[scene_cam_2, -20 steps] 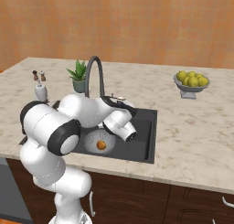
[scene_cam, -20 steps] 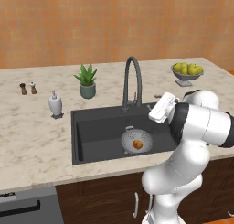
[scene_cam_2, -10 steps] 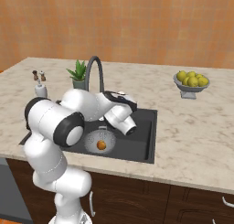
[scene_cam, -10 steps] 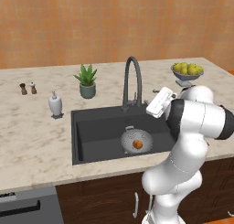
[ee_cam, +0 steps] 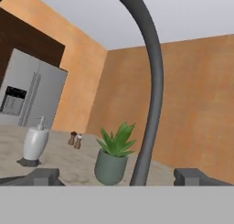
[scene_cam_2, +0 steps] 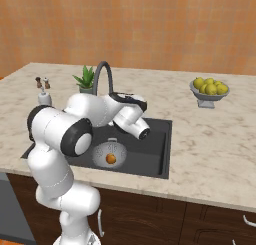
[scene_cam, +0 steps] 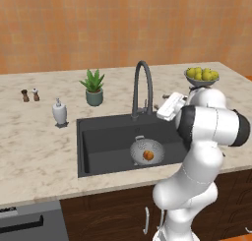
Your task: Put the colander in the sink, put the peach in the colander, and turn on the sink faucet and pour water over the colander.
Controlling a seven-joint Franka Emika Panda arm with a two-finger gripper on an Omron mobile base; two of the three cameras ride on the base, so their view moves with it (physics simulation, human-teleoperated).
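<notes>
Now peach (scene_cam: 147, 156) sits in colander (scene_cam: 146, 151) inside sink (scene_cam: 106, 141); claw (ee_cam: 117, 176) spread wide, empty, w/ faucet (ee_cam: 151, 95) at its 12 o'clock.

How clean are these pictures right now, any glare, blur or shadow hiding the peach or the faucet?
Left base view: flat, even light, no glare; the peach in the colander reads sharp. Right base view: the arm covers part of the sink. Hand view: the faucet looms close and crisp, no blur.
</notes>
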